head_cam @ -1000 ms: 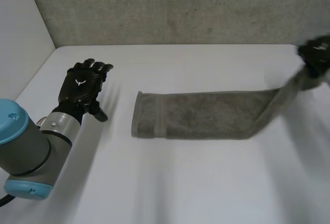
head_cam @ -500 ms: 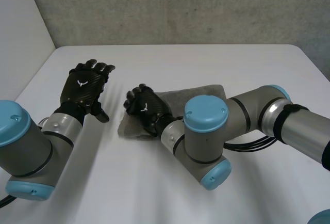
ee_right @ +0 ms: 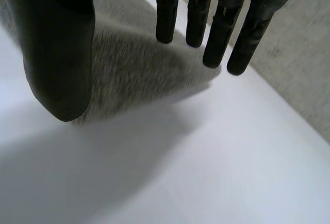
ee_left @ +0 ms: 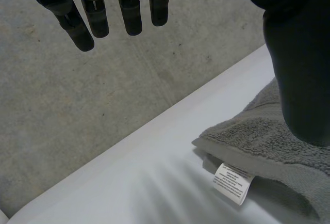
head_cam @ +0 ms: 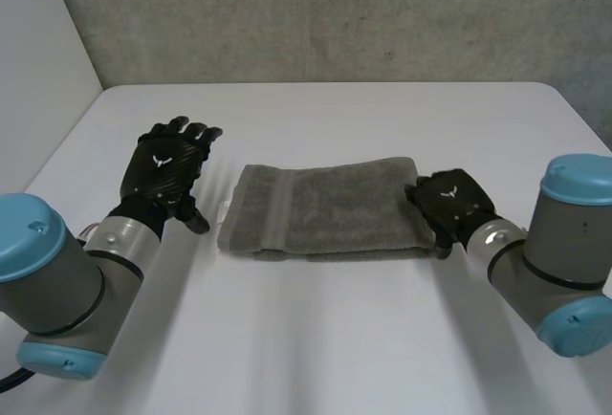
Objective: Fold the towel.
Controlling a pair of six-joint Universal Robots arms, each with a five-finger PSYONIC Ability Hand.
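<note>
Head view. A grey towel (head_cam: pixel 325 207) is seen folded into a flat band at the middle of the white table (head_cam: pixel 316 338), its long sides running along the table's far edge. The left hand (head_cam: pixel 170 164) is held up beside the towel's left end, toward the table's left edge and apart from the cloth, with fingers spread and straight and nothing gripped. The right hand (head_cam: pixel 451 205) is placed at the towel's right end. Whether it touches the cloth cannot be told.

Left wrist view. The left hand (ee_left: pixel 129 7) is shown open, fingers straight and the thumb apart. A folded corner of the towel (ee_left: pixel 268 141) is seen below the thumb, with a white label (ee_left: pixel 233 182) lying out on the table (ee_left: pixel 129 182). A concrete wall (ee_left: pixel 103 105) is seen beyond.

Right wrist view. The right hand (ee_right: pixel 56 53) is shown open, fingers straight, nothing pinched. The towel (ee_right: pixel 134 64) lies under fingers and thumb, on the table (ee_right: pixel 206 172).
</note>
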